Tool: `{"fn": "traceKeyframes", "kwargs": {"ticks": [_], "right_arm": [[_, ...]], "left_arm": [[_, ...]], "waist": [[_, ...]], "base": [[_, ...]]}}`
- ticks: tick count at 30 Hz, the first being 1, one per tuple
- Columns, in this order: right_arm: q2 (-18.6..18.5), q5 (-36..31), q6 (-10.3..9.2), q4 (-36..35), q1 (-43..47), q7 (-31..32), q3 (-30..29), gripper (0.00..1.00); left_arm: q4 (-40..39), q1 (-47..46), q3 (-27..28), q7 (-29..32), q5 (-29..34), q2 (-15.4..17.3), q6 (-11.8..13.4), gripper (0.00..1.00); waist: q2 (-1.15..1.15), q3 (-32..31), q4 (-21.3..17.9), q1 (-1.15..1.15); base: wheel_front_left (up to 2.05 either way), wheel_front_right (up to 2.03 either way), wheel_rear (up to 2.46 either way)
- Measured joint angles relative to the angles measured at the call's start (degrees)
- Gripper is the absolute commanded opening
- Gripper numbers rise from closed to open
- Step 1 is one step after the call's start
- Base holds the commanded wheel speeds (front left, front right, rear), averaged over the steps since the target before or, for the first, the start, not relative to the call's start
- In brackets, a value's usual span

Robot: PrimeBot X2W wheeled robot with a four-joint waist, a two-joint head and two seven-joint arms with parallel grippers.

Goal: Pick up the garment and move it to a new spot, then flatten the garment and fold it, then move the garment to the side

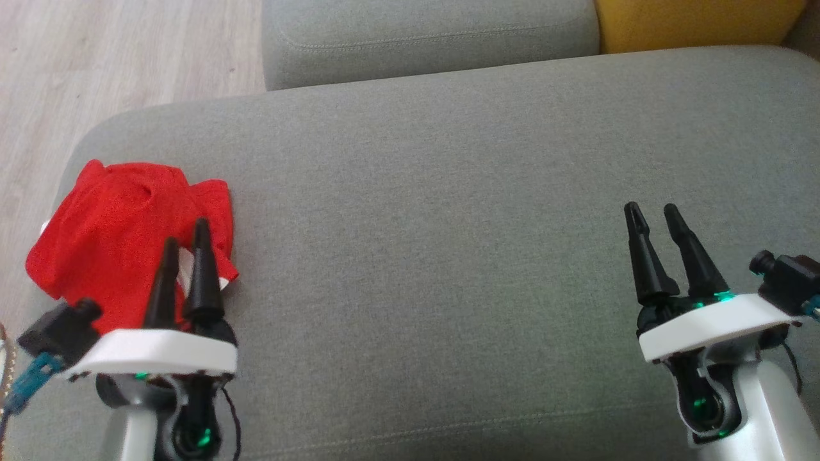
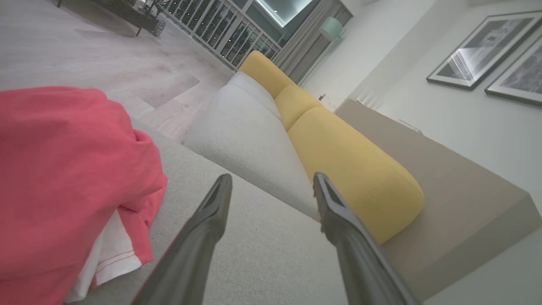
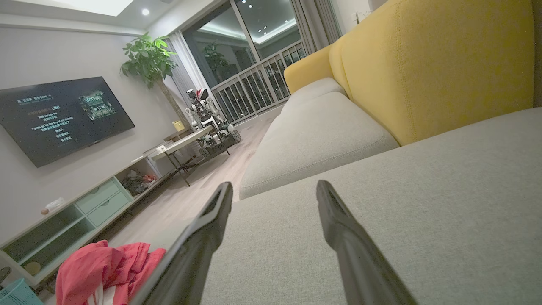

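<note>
I see the red garment (image 1: 122, 224) bunched at the grey sofa cushion's (image 1: 435, 256) left end. My left gripper (image 1: 186, 232) hangs just beside it, jaws spread and empty; my right gripper (image 1: 651, 207), likewise spread and empty, is well apart.

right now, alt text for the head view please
A crumpled red garment lies at the left end of a grey sofa seat. The open left gripper is by its right edge; the open right gripper hovers over bare seat far right.

Red garment (image 1: 122, 224), grey sofa (image 1: 448, 256), yellow backrest (image 1: 698, 22).
</note>
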Motion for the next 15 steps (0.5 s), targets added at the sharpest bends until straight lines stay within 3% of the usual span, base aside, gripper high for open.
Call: {"fn": "traceKeyframes", "kwargs": {"ticks": [15], "right_arm": [[1.09,-12.46,0.00,-0.82,-0.04,-2.55,0.55,1.00]], "left_arm": [[1.41,-0.41,-14.33,-2.45,16.22,7.72,11.50,1.00]], "waist": [[0.00,-0.18,-0.54,0.00]], "base": [[0.00,0.00,0.00]]}}
